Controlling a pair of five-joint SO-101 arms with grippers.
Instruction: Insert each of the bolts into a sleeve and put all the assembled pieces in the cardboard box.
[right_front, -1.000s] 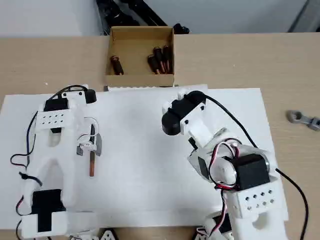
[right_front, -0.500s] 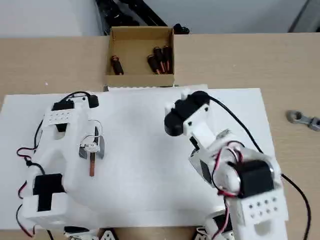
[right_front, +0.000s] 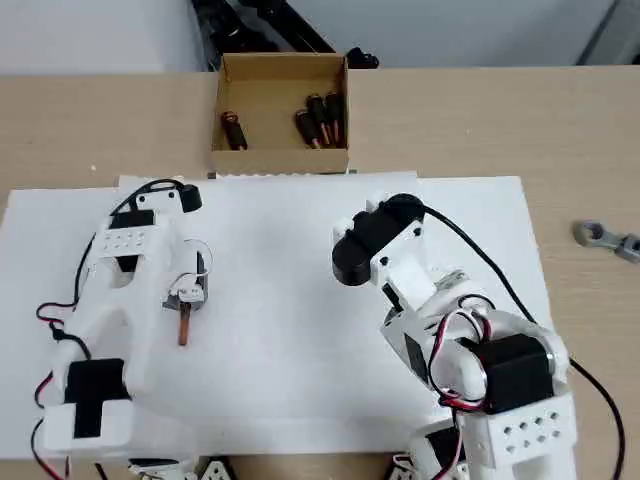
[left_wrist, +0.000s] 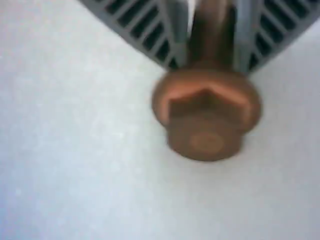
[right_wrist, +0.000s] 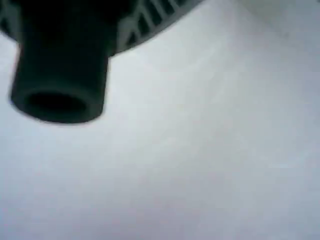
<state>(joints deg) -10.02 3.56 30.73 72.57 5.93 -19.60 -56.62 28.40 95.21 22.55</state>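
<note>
In the high view my left gripper (right_front: 187, 296) hangs over the left part of the white mat (right_front: 290, 340), shut on a copper bolt (right_front: 185, 326) whose free end points toward the front edge. The left wrist view has the bolt's hexagonal flanged head (left_wrist: 206, 117) just above the mat, its shank clamped between grey ribbed fingers (left_wrist: 170, 35). My right gripper (right_wrist: 65, 25) is shut on a black sleeve (right_wrist: 60, 75), open bore facing outward, over bare mat. The right arm's black head (right_front: 362, 250) stands near the mat's middle. The cardboard box (right_front: 280, 159) at the back holds several assembled pieces (right_front: 318, 121).
A metal wrench (right_front: 604, 237) lies on the wooden table (right_front: 500, 120) to the right of the mat. Dark equipment (right_front: 250, 25) sits behind the box. Cables trail from both arms toward the front edge.
The left arm has shifted slightly right and toward the front, with the bolt still held. The right arm's head has drawn back a little toward the front right.
</note>
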